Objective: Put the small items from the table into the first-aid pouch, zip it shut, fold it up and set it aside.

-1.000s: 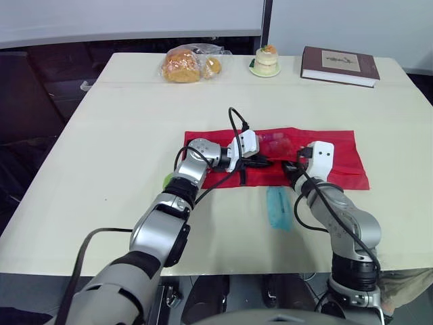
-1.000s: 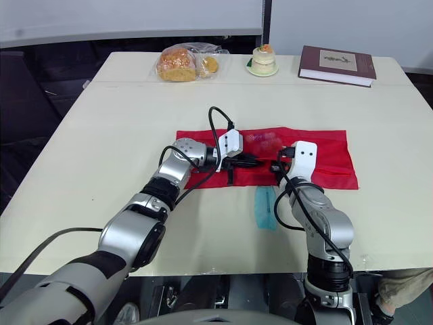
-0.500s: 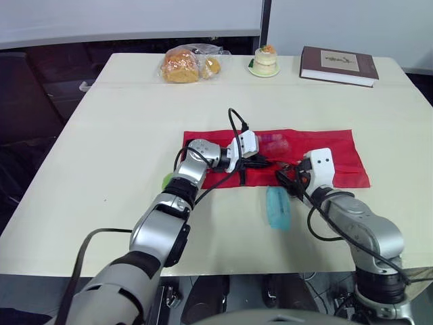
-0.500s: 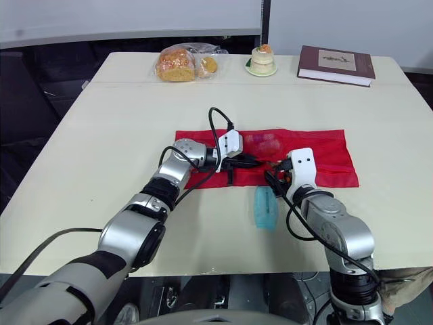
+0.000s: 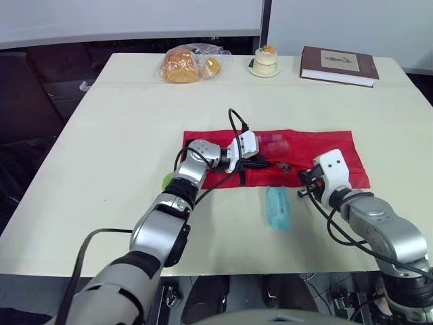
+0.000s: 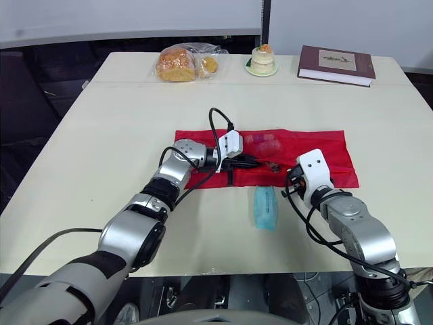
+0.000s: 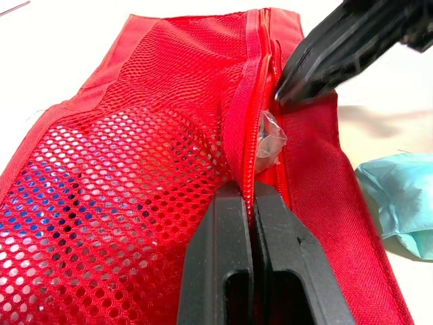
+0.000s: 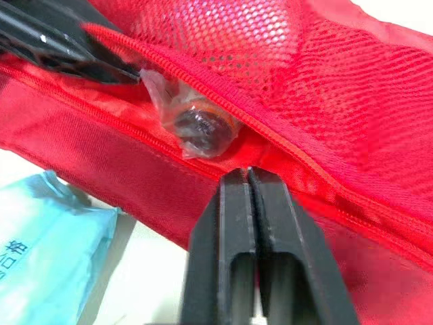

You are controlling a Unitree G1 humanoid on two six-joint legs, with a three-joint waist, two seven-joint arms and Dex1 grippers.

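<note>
flat red mesh pouch (image 5: 325, 145), zipper (image 7: 258, 88) open

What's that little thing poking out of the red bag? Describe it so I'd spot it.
On the pale table lies a red mesh pouch with an open zipper near its front edge. Between the left gripper and the right gripper, a small dark round item in clear wrap sticks out of that zipper; the pale blue packet lies outside, on bare table.
</note>
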